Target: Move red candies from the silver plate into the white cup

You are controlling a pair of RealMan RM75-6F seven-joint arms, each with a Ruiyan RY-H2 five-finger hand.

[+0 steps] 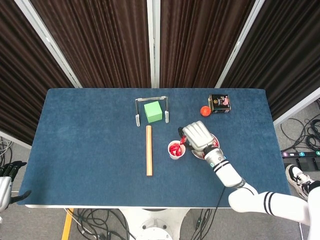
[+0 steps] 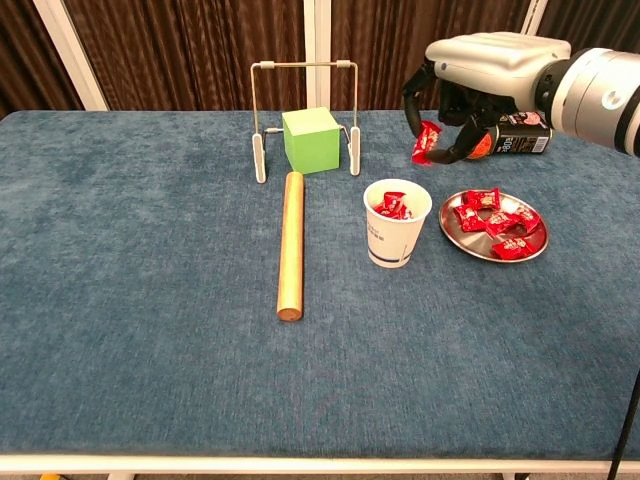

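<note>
A blue cloth-covered worktop carries everything, and the white cup near its middle serves as the landmark here. Far left of the cup, off the worktop's edge in the head view, the left hand is only partly visible and is open. Left of the cup a wooden rod lies flat, and behind that a green cube sits under a metal frame. The cup itself is a light paper one that could tip if knocked, and it already holds some red candies. Above the cup and slightly to its right, the right hand hangs in the air pinching one wrapped red candy between its fingertips, the wrapper dangling below them. The candy looks small, very light and crinkly, its foil likely slippery, so a pinch across the wrapper's body seems safer than one on a loose end. Just right of the cup, a shallow silver plate rests on the worktop with several more red candies lying loose in it. Behind the plate a dark can lies on its side, with a small orange-red ball beside it.
</note>
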